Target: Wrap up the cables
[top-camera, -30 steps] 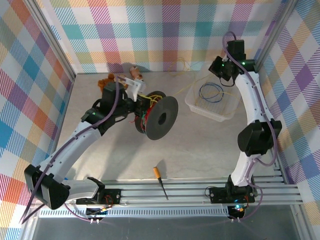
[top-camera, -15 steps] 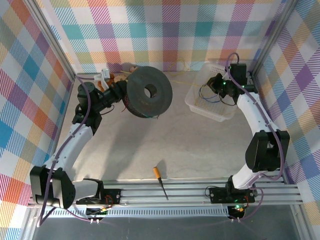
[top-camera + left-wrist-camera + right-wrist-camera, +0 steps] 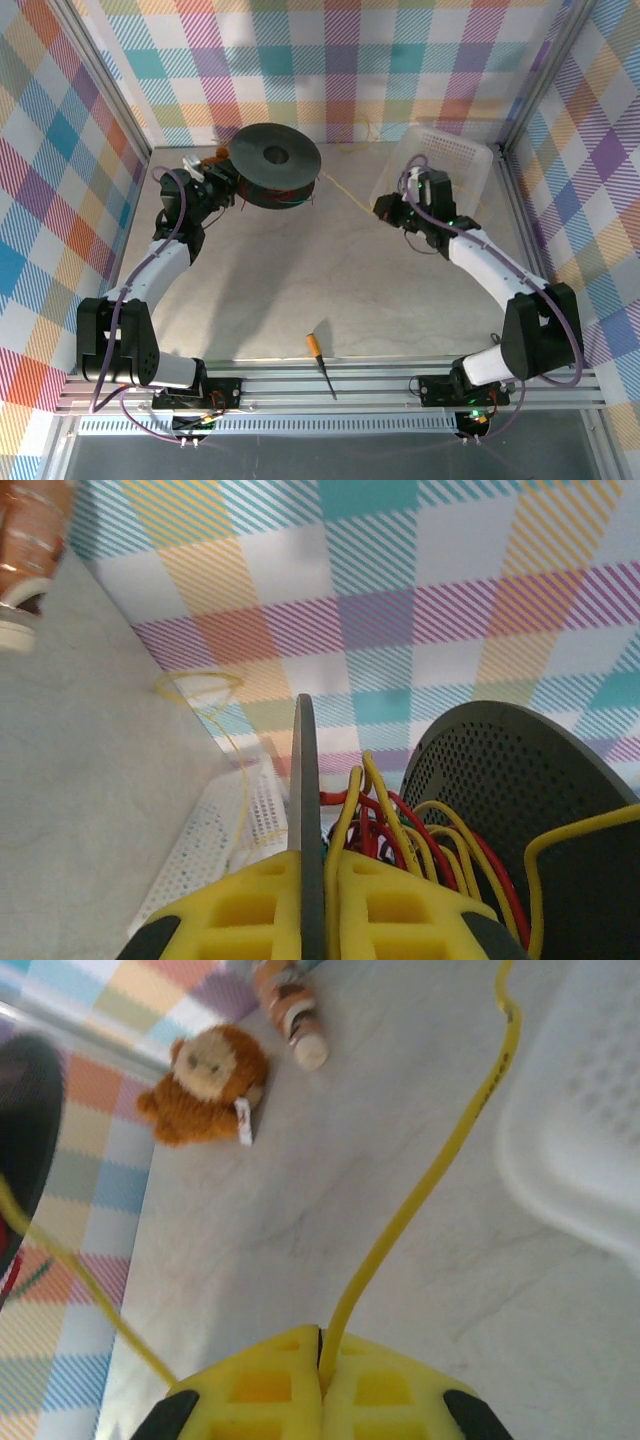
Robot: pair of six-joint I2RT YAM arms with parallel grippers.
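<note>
A black spool [image 3: 280,160] hangs flat-side-up at the back left, wound with yellow and red cables [image 3: 440,830]. My left gripper [image 3: 228,178] is shut on the thin edge of one spool flange [image 3: 307,780], its fingers [image 3: 400,900] pressed either side of it. One yellow cable [image 3: 345,190] stretches from the spool across the table to my right gripper [image 3: 383,207]. In the right wrist view that gripper [image 3: 322,1345] is shut on the yellow cable [image 3: 440,1175], which runs on toward the basket [image 3: 580,1140].
The white perforated basket [image 3: 445,160] sits flat at the back right, just behind my right arm. A brown teddy [image 3: 205,1085] and a small bottle [image 3: 290,1010] lie at the back left. An orange-handled screwdriver [image 3: 320,360] lies near the front rail.
My left arm has swung the spool to the back left and turned it flat. My right gripper has moved left out of the basket, drawing the yellow cable; the basket has stayed flat.
</note>
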